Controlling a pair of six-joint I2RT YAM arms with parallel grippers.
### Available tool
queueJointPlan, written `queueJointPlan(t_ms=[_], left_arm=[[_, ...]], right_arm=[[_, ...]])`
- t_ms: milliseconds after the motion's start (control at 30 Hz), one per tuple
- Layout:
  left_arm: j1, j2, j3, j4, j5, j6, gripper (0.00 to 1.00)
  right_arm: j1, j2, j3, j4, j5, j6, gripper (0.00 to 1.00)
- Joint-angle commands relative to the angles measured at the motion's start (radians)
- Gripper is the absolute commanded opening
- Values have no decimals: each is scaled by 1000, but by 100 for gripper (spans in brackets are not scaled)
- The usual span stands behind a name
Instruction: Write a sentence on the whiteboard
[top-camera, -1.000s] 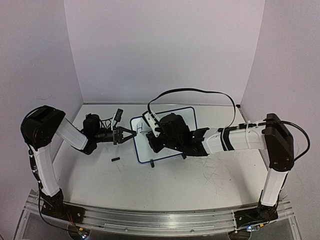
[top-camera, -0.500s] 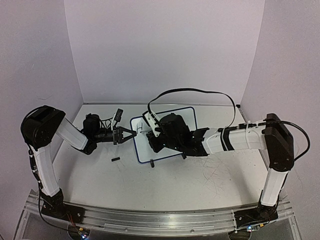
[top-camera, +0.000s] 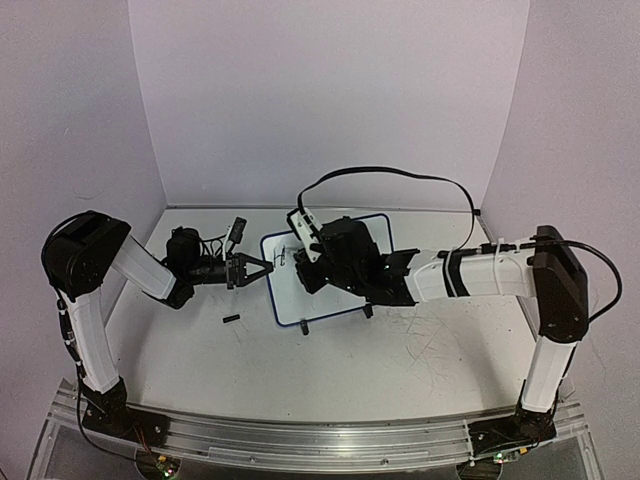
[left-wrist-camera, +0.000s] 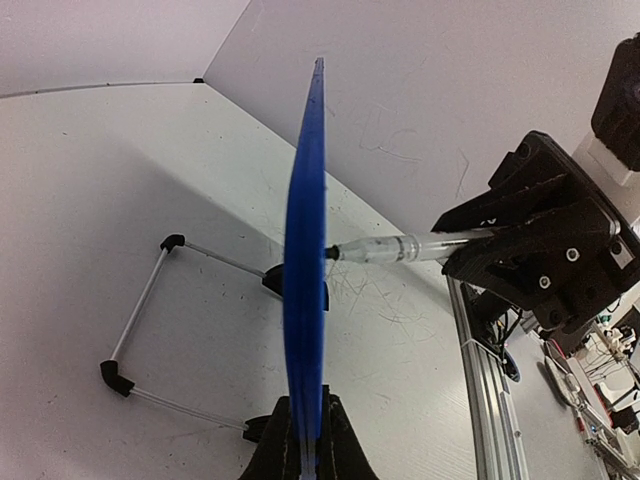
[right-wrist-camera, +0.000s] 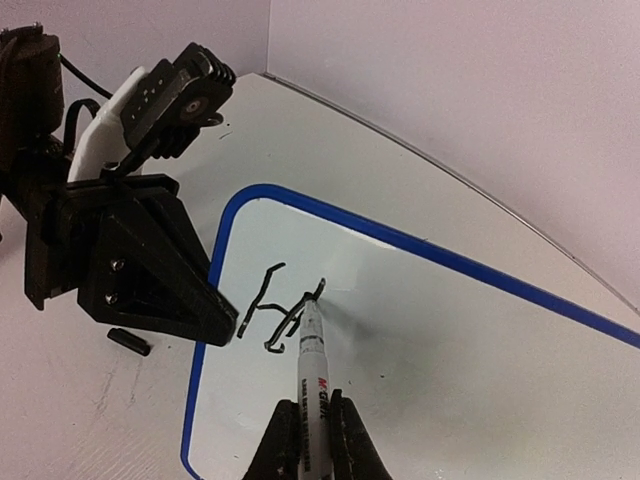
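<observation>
The whiteboard (top-camera: 291, 293) stands tilted at the table's middle, with a blue rim and a wire stand (left-wrist-camera: 140, 312). My left gripper (top-camera: 263, 268) is shut on its left rim; the left wrist view shows the board edge-on (left-wrist-camera: 305, 230) between the jaws (left-wrist-camera: 305, 440). My right gripper (right-wrist-camera: 312, 432) is shut on a white marker (right-wrist-camera: 313, 365). Its black tip touches the whiteboard (right-wrist-camera: 460, 340) at the end of a few black strokes (right-wrist-camera: 272, 310) near the upper left corner. The marker also shows in the left wrist view (left-wrist-camera: 400, 247).
A small black marker cap (top-camera: 231, 320) lies on the table left of the board, also in the right wrist view (right-wrist-camera: 130, 342). The right arm (top-camera: 470, 275) reaches across the board's right side, its cable (top-camera: 390, 175) arching above. Walls close the back and sides.
My right gripper has moved the marker a little up and to the right across the board, lengthening the strokes. The cable arch has risen. The left arm has not moved.
</observation>
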Motion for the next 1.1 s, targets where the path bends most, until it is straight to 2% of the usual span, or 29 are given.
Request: queueJointPlan(t_ms=[0, 233, 433, 567, 767, 900, 1067], left_arm=[[-20, 2, 0, -77, -20, 56, 0], [-21, -1, -3, -78, -28, 62, 0], [-21, -14, -15, -79, -45, 66, 0], [-20, -26, -21, -83, -55, 74, 0], [-22, -14, -12, -84, -60, 75, 0], [-22, -12, -9, -86, -57, 73, 0], [-22, -20, -16, -87, -58, 76, 0]], right_arm=[[-12, -103, 3, 48, 31, -41, 0], [-13, -203, -149, 100, -77, -101, 0], [-13, -99, -87, 100, -113, -60, 0], [-20, -100, -94, 111, -160, -8, 0], [-20, -154, -193, 183, -65, -58, 0], [-20, -119, -157, 139, -41, -48, 0], [-25, -119, -163, 165, -13, -38, 0]])
